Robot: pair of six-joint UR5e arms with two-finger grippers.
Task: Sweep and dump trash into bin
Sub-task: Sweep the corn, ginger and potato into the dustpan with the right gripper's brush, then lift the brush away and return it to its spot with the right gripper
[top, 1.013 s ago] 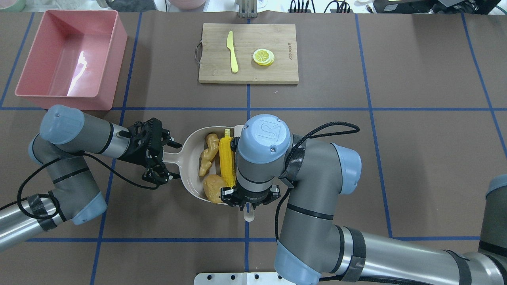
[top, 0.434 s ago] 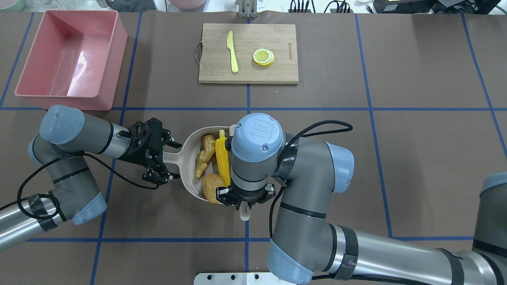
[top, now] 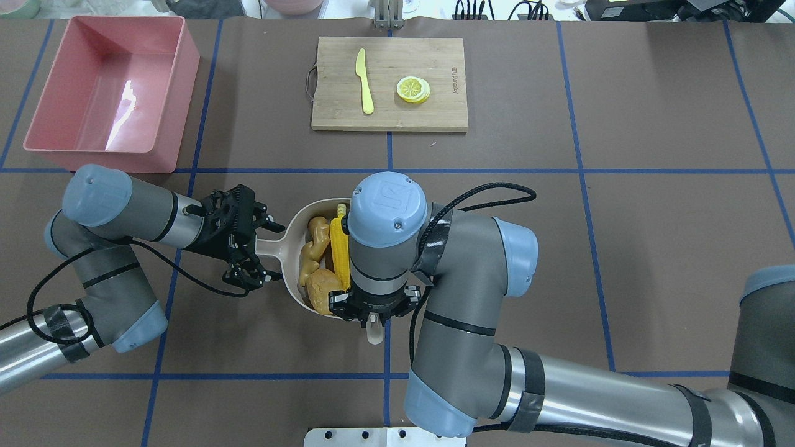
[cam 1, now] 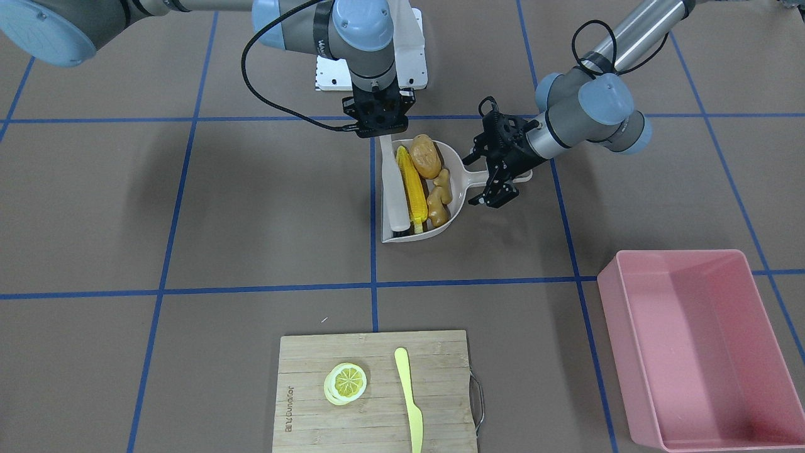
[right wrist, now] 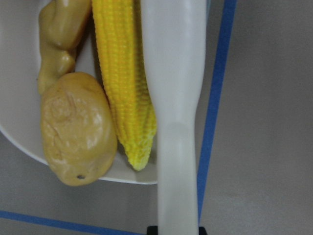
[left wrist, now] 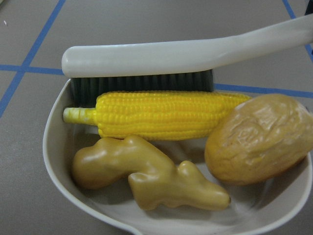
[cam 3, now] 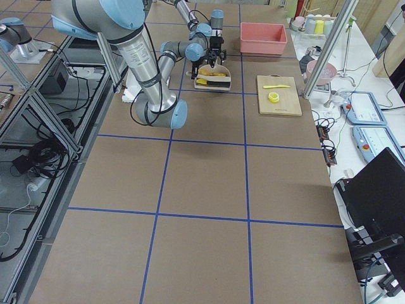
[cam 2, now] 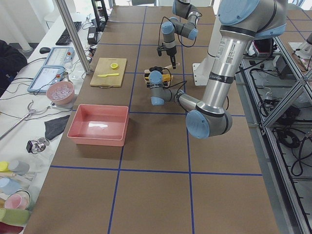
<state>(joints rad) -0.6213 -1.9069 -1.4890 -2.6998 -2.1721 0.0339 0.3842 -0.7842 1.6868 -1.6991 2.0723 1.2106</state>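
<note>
The corn cob, the ginger root and the potato lie together inside the beige dustpan near the table's middle. My left gripper is open around the dustpan's handle. My right gripper is shut on the handle of a white brush, whose bristles press against the corn at the pan's mouth. The pink bin stands empty at the far left, apart from the pan. My right arm hides part of the pan from overhead.
A wooden cutting board at the far middle carries a pale yellow knife and a lemon slice. A metal plate sits at the near edge. Blue tape lines cross the brown table cover.
My right arm has moved left with the brush, pushing the corn, ginger and potato deeper into the dustpan. My left arm and the dustpan have stayed put.
</note>
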